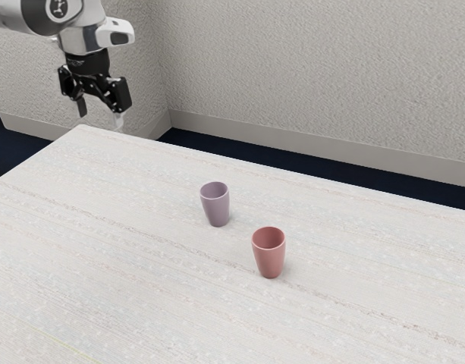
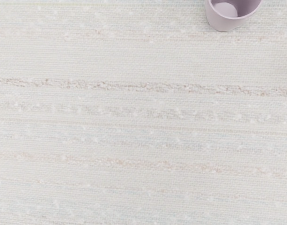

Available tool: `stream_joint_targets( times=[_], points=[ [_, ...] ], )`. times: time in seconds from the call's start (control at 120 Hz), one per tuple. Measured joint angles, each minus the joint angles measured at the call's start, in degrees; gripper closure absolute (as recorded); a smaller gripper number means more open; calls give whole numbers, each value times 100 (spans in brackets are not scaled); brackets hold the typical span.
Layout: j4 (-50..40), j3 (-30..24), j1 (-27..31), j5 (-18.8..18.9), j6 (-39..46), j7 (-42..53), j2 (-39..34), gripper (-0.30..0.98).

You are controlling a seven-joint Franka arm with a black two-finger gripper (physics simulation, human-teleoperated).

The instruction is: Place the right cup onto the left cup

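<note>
One pincer [image 1: 101,117], spread, exterior view's far left, one mauve cup [image 1: 216,206], upright on pale counter [image 1: 141,288], one pink cup [image 1: 269,256], upright, nearer, right

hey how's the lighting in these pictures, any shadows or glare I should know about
Exterior view: soft, even light, with faint shadows at the bases of the purple cup and the red cup, and no harsh glare on the table. Wrist view: also even, no strong glare, the purple cup's inner wall darker than its floor.
</note>
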Motion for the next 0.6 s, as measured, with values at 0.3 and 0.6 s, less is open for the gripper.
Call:
stream_joint_targets(
  times=[0.3, 0.6],
  points=[
    [181, -622, -171, 143, 96, -64, 317, 0],
    [214, -1328, -456, 186, 497, -461, 922, 0]
  ],
)
